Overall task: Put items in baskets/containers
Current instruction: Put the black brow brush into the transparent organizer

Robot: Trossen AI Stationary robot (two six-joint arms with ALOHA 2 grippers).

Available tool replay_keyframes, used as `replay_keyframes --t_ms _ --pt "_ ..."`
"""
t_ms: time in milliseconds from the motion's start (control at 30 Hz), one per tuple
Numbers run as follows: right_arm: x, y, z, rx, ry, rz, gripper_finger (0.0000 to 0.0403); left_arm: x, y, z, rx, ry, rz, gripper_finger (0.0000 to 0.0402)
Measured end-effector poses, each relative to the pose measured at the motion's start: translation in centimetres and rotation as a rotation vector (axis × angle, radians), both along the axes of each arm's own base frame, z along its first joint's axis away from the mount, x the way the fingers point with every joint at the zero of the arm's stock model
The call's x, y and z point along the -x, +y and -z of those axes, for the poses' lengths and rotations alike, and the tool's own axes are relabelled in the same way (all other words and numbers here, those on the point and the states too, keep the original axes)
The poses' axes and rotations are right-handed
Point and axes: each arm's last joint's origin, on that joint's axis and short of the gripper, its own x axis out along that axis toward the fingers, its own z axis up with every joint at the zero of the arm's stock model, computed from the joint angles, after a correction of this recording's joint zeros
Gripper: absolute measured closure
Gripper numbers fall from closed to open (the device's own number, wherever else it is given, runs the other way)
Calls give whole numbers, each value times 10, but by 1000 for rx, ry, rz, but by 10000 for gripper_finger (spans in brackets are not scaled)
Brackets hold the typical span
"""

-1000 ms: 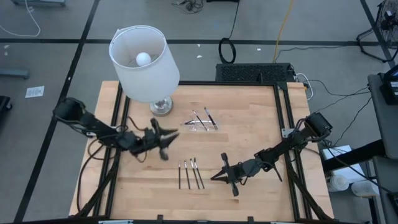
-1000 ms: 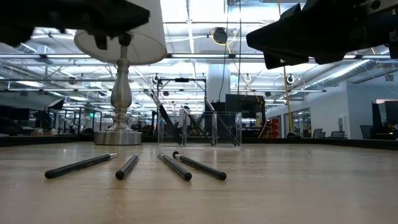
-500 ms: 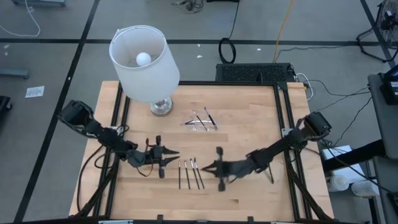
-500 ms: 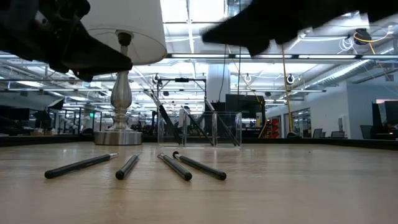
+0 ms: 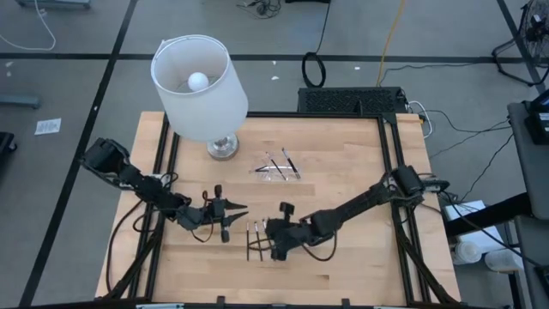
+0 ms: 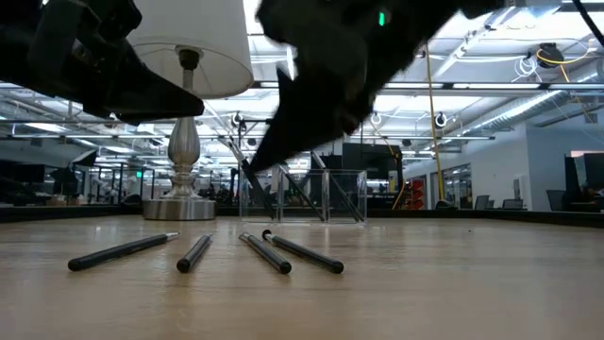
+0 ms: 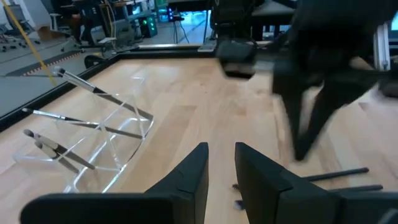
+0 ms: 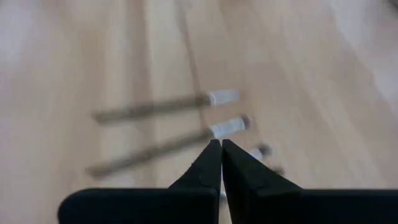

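Observation:
Several thin dark sticks with pale ends lie side by side flat on the wood near the table's near edge. Three more lean in the clear tray, which stands at mid-table. My right gripper hovers just above the loose sticks' pale ends, fingers shut and holding nothing; in the low view it is off the table. My left gripper waits a little to the left of the sticks, open by a narrow gap, off the wood.
A white-shaded lamp stands on its metal base at the far left of the table, left of the tray. Black frame rails run along the table's left and right edges. Bare wood lies right of the sticks and tray.
My right gripper has swept toward the table's left edge, from right of the loose sticks to directly over them, and has come lower. My left gripper moved from near the lamp base toward the near edge, then held still. The sticks and tray have not moved.

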Motion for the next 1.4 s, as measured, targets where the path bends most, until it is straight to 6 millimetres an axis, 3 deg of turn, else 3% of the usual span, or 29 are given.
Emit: replay_keyframes --t_ms 167,667,1100,1400 --pt "-6 -7 16 -45 43 2 368 0 0 1 -3 6 0 314" --pt "-8 -10 16 -117 34 33 222 0 0 1 -5 13 0 314" --pt "-3 -18 20 -123 60 206 219 -3 6 1 -6 7 -29 314" --pt "4 -8 22 -148 72 250 220 -3 6 1 3 7 -20 314"
